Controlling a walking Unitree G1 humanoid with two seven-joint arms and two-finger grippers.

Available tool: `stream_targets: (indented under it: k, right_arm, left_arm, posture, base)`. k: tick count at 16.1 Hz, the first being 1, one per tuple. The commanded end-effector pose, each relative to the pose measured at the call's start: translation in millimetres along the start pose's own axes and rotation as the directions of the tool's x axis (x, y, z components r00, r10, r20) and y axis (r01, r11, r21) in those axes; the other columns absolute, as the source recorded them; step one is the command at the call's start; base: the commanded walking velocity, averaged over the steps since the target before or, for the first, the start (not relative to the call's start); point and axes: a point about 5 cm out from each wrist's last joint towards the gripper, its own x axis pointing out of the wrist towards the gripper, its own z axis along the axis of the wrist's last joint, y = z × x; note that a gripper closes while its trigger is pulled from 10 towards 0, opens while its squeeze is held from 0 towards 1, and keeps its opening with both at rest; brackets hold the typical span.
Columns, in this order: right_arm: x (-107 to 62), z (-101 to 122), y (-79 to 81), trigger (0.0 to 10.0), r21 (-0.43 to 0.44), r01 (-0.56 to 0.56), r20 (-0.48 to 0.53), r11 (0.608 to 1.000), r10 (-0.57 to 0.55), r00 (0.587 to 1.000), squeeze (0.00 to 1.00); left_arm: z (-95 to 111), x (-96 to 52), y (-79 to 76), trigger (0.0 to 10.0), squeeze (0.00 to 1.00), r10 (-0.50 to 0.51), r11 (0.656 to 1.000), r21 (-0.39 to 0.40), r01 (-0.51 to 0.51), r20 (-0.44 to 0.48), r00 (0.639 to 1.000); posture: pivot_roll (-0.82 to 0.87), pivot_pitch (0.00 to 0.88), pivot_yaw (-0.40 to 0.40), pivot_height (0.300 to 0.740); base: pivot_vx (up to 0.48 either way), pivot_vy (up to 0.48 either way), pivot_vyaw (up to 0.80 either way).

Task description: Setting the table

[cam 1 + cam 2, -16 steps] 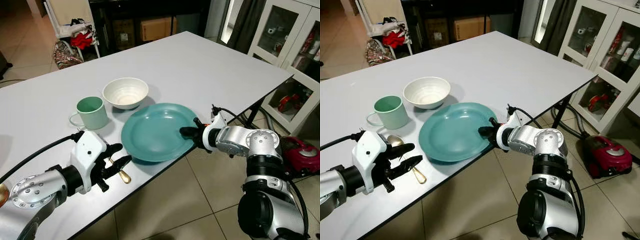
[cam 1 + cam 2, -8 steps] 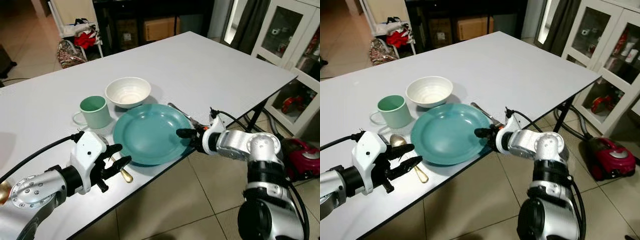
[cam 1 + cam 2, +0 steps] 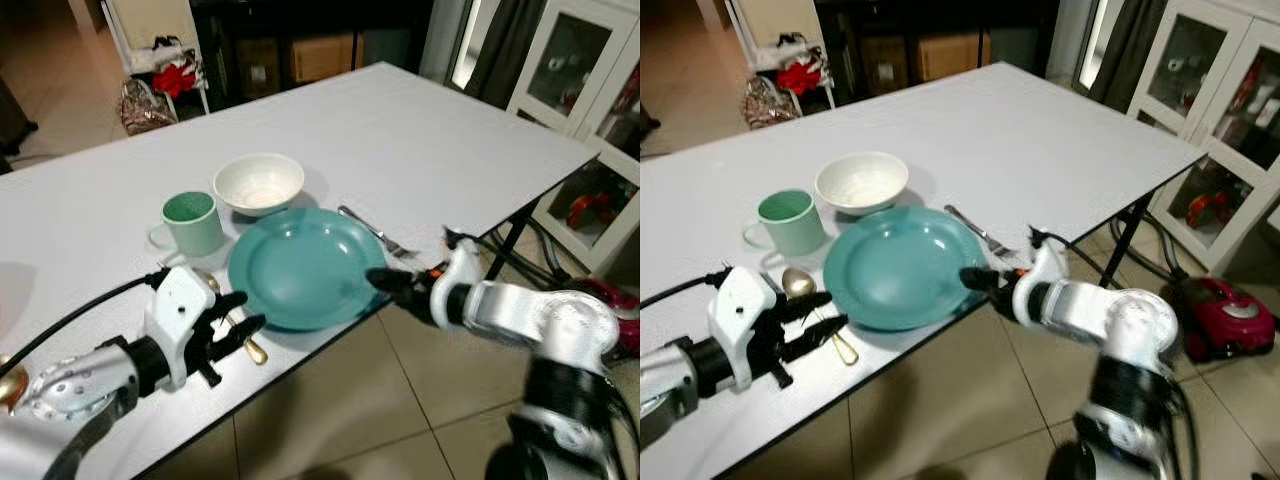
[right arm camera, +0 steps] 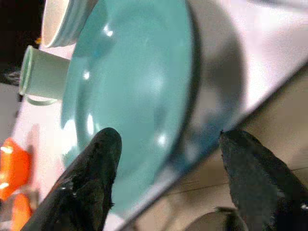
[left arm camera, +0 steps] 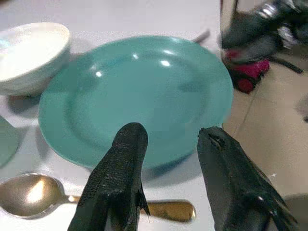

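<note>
At table edge, teal plate [image 3: 300,265] btwn open right gripper [image 3: 385,282] fingers.

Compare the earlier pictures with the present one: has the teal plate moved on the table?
Yes. The teal plate has slid towards the robot's left, closing on the green mug and uncovering a fork on the table at its right.

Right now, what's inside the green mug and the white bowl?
The white bowl looks empty, its pale inside bare. The green mug shows only its green inner wall; its bottom is hidden from this angle, so I can't confirm that it's empty.
</note>
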Motion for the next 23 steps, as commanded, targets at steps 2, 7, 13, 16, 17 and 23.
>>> stream_targets:
  k: [2,7,13,16,17,23]
  right_arm:
    - [-26.5,1,2.7,10.0,-0.126,0.036,0.069,0.991,-0.027,0.997,1.0]
    - [-54.4,-2,8.0,10.0,-0.237,0.023,0.149,0.971,0.013,0.989,1.0]
    - [-60.2,2,5.6,10.0,-0.451,0.342,0.415,0.825,-0.146,0.898,0.0]
    - [-59.0,7,15.1,10.0,-0.466,0.368,0.525,0.805,-0.083,0.847,0.0]
    - [-57.4,8,18.0,10.0,-0.479,0.376,0.548,0.793,-0.064,0.834,0.0]
    - [-35.9,31,18.2,10.0,-0.558,0.373,0.571,0.742,0.016,0.821,0.0]
  left_arm:
    - [2,-0.5,8.3,10.0,0.0,0.125,0.992,0.007,-0.125,0.034,0.992]
    - [4,0.2,7.1,10.0,0.0,0.19,0.982,-0.03,-0.188,0.08,0.979]
    - [0,3.3,-0.4,10.0,0.0,0.201,0.98,-0.009,-0.201,0.064,0.978]
    - [5,13.9,8.4,10.0,0.0,0.413,0.91,-0.104,-0.401,0.131,0.901]
    - [6,16.9,7.5,10.0,0.0,0.434,0.899,-0.133,-0.418,0.141,0.89]
    - [22,30.4,5.8,10.0,0.0,0.402,0.915,-0.123,-0.384,0.194,0.895]
  posture:
    - [-0.1,0.007,0.049,0.74]
    - [-0.1,0.006,0.051,0.74]
    - [-0.09,0.0,0.058,0.74]
    - [-0.09,0.0,0.057,0.74]
    - [-0.09,0.0,0.057,0.74]
    - [-0.1,0.002,0.052,0.74]
  base:
    - [0.0,0.0,0.0]
    - [0.0,0.0,0.0]
    - [0.0,0.0,0.0]
    - [0.0,0.0,0.0]
    - [0.0,0.0,0.0]
    - [0.0,0.0,0.0]
